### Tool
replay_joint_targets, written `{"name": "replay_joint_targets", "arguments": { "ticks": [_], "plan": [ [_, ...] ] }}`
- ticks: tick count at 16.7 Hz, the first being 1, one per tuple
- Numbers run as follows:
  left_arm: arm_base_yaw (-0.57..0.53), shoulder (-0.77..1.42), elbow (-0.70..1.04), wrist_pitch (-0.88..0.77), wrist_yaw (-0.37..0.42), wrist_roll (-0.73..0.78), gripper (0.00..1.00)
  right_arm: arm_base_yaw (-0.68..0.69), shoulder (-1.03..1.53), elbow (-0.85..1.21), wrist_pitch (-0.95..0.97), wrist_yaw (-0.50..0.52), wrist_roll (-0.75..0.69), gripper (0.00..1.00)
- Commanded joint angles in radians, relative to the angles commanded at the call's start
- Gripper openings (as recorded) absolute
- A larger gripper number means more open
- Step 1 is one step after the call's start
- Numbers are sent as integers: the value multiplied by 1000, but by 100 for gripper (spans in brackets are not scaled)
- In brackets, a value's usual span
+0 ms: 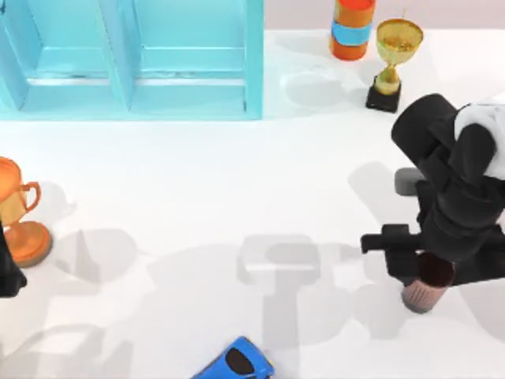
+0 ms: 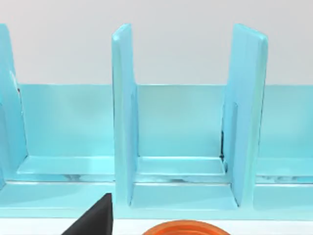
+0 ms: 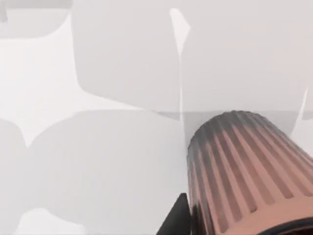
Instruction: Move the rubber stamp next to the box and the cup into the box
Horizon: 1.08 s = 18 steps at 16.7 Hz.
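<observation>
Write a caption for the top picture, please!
Right gripper over the cup, far from the blue box.

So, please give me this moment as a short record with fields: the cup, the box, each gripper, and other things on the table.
cup: ribbed cup under the right arm, at table's right
right gripper: at the cup; finger state unclear
left gripper: parked at table's left edge
box: turquoise, divided box, far left
other things: orange trophy, gold trophy, orange-and-blue cylinder, blue toy car
</observation>
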Motion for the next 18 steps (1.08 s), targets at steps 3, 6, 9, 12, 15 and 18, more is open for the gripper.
{"name": "replay_joint_targets", "arguments": {
  "ticks": [3, 6, 9, 12, 15, 18],
  "plan": [
    [0, 0, 0, 0, 0, 0, 100, 0, 0, 0, 0, 0, 0, 2],
    [0, 0, 0, 0, 0, 0, 100, 0, 0, 0, 0, 0, 0, 0],
    [0, 0, 0, 0, 0, 0, 100, 0, 0, 0, 0, 0, 0, 0],
    [0, 0, 0, 0, 0, 0, 100, -1, -2, 0, 0, 0, 1, 0],
    [0, 0, 0, 0, 0, 0, 100, -39, -19, 20, -40, -1, -37, 0],
    [0, 0, 0, 0, 0, 0, 100, -145, -87, 79, -175, -1, -145, 0]
  ]
}}
